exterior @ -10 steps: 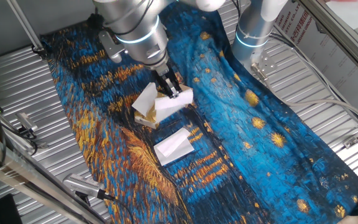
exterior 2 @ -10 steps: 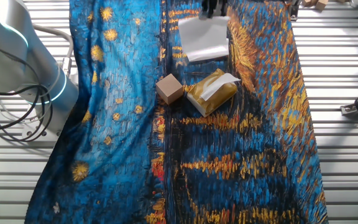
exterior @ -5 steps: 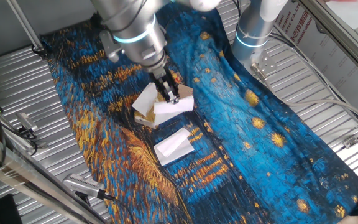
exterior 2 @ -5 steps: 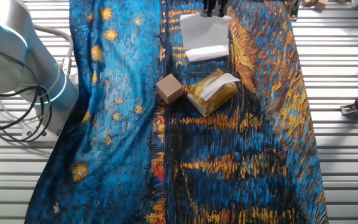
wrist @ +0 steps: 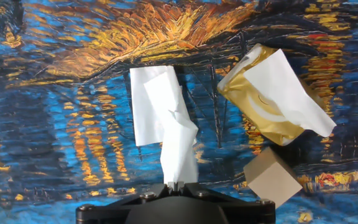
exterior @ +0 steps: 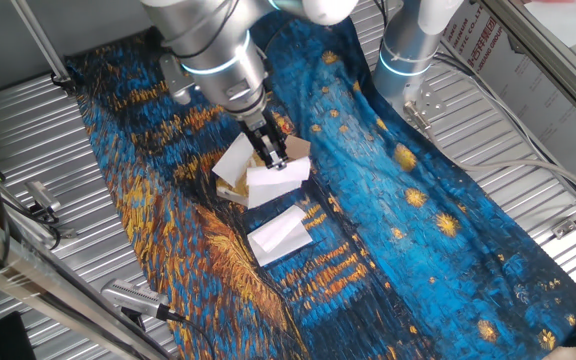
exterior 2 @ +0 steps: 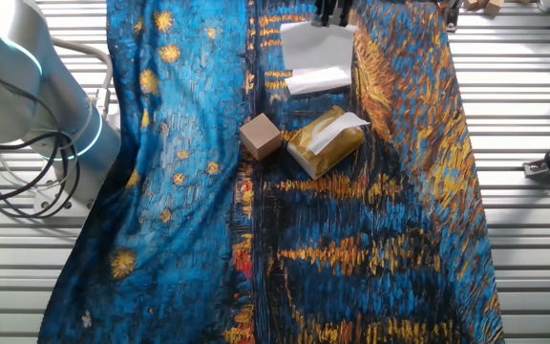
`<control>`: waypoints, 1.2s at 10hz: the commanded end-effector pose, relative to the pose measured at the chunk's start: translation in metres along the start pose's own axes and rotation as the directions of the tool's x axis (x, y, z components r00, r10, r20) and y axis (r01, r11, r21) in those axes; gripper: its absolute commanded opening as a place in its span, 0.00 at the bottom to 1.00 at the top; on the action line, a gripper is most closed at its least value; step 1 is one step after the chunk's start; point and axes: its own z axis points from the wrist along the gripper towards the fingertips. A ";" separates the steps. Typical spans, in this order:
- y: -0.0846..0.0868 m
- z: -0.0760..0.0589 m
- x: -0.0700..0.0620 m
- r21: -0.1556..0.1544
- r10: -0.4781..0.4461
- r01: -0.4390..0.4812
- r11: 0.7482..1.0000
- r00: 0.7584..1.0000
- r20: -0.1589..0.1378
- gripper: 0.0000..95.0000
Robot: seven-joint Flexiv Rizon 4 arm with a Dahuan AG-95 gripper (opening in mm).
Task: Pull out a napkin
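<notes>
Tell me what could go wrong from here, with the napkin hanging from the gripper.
1. The gripper pinches the napkin by only a narrow edge, so the thin paper could tear or slip free.
2. The napkin hangs just above the folded sheet; lowering could drop it on top and mix the two.
3. The tissue packet has another sheet sticking out and the cardboard cube stands close by; a sideways swing might snag or nudge either.

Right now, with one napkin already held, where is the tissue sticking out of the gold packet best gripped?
By its raised free flap, pinched across the thin sheet from above; it stands clear of the packet, on the side away from the cardboard cube.
</notes>
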 end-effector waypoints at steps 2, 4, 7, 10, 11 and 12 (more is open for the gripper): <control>0.001 -0.001 -0.002 -0.018 -0.003 0.002 1.000 1.000 -0.006 0.00; 0.001 -0.001 -0.002 -0.110 -0.042 0.040 0.993 0.999 -0.016 0.80; 0.001 -0.001 -0.002 -0.125 -0.053 0.047 0.991 0.998 -0.045 1.00; 0.001 -0.001 -0.002 -0.131 -0.057 0.050 0.990 0.997 -0.046 1.00; 0.001 -0.001 -0.002 -0.130 -0.051 0.044 0.991 0.997 -0.049 1.00; 0.000 0.000 -0.002 -0.129 -0.039 0.032 0.991 0.998 -0.055 1.00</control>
